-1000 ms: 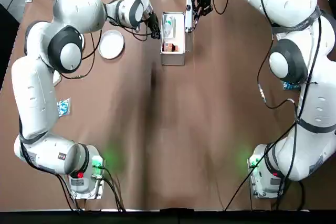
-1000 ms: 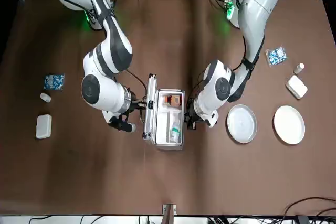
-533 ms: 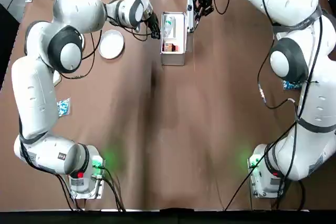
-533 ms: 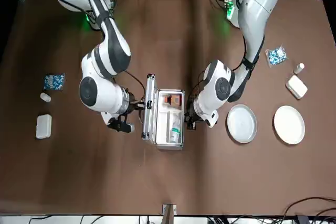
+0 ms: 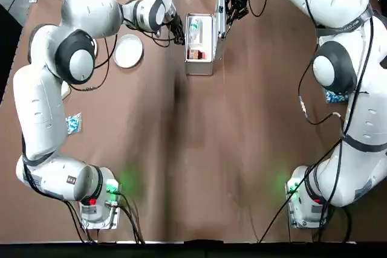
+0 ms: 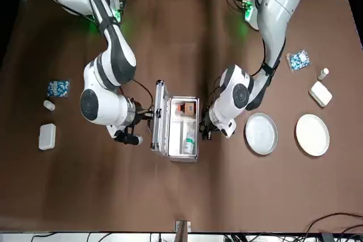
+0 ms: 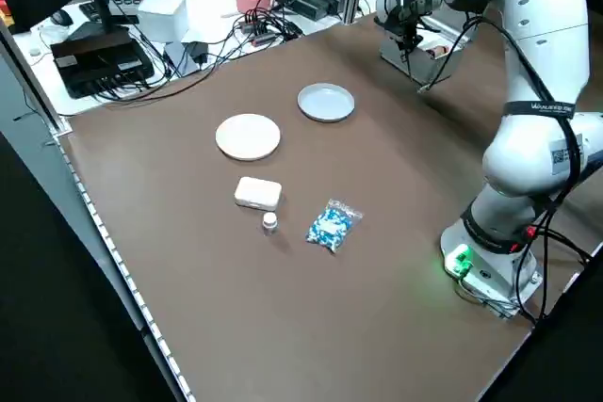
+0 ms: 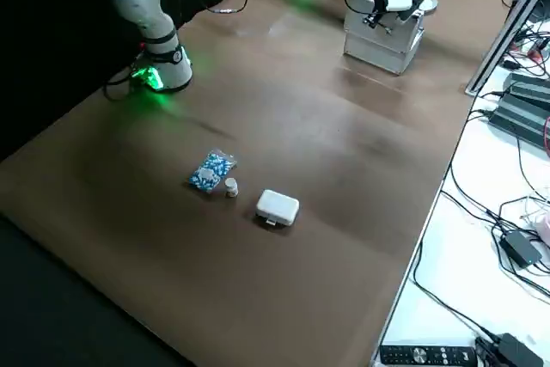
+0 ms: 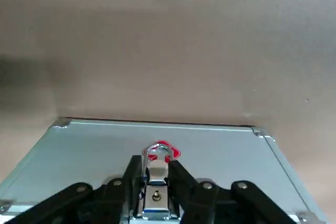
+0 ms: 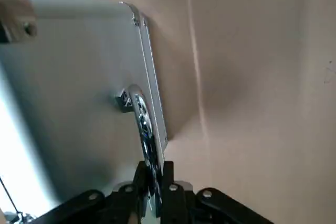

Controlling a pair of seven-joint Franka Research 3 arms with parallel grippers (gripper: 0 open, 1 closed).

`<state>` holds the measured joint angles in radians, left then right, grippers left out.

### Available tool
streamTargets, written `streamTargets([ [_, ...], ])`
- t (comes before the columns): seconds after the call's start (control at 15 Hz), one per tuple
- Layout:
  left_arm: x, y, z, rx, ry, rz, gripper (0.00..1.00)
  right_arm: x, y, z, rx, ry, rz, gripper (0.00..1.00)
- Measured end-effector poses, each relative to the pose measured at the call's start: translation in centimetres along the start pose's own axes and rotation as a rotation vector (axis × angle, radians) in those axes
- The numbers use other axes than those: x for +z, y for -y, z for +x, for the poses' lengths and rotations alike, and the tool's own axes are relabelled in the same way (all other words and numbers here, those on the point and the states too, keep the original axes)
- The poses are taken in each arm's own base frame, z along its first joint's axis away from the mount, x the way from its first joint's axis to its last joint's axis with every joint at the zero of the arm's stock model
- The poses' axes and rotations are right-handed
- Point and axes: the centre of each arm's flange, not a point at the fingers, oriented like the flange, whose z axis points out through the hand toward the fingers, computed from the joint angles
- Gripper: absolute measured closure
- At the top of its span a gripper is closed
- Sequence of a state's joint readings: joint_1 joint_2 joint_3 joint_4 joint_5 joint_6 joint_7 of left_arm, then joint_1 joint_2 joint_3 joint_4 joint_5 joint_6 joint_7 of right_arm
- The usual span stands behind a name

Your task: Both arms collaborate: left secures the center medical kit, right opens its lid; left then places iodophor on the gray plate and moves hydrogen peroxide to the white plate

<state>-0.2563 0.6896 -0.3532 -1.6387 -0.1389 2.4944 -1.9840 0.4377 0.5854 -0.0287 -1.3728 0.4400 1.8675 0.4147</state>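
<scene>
Silver lid (image 6: pixel 160 118) stands open left of frame centre, the right pincer (image 6: pixel 150 115) clamping its handle (image 10: pixel 144 124); kit (image 6: pixel 182 157), centre, holds one bottle (image 6: pixel 189 144); left pincer (image 6: pixel 205 126) grips its latch (image 9: pixel 157 176); plates (image 6: pixel 261 134), right, await filling.

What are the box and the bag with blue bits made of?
The box looks like dull silvery metal, perhaps aluminium, with shiny corners. The bag seems to be clear, crinkly plastic, because the blue bits show through it.
</scene>
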Motion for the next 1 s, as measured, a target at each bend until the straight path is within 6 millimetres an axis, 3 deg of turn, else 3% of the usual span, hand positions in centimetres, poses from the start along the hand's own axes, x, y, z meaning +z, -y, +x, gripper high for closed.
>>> streamTargets([
  [0.2, 0.0, 0.0, 0.0, 0.000, 0.000, 0.000, 0.72, 1.1, -1.7, 0.9, 0.001, 0.014, -0.021, 0.82],
  [0.33, 0.0, 0.0, 0.0, 0.000, 0.000, 0.001, 0.71, 2.8, -3.6, 2.5, -0.006, 0.014, -0.031, 0.65],
  [0.4, 0.1, 0.1, 0.0, 0.000, -0.002, 0.005, 0.67, 3.0, -3.7, 2.7, -0.014, 0.015, -0.029, 0.57],
  [0.53, 0.4, 0.5, -0.1, 0.001, -0.007, 0.024, 0.48, 3.2, -3.9, 2.7, -0.019, 0.013, -0.040, 0.53],
  [0.6, 0.5, 0.6, -0.1, 0.000, -0.010, 0.032, 0.39, 3.5, -4.2, 3.0, -0.017, 0.008, -0.048, 0.43],
  [0.87, 0.6, 0.8, 0.5, -0.006, -0.032, 0.074, 0.03, 3.8, -4.4, 3.4, -0.028, 0.001, -0.042, 0.40],
  [1.0, -0.3, 0.5, 0.8, -0.010, -0.042, 0.084, 0.00, 4.0, -4.6, 3.7, -0.061, 0.006, -0.019, 0.37],
])
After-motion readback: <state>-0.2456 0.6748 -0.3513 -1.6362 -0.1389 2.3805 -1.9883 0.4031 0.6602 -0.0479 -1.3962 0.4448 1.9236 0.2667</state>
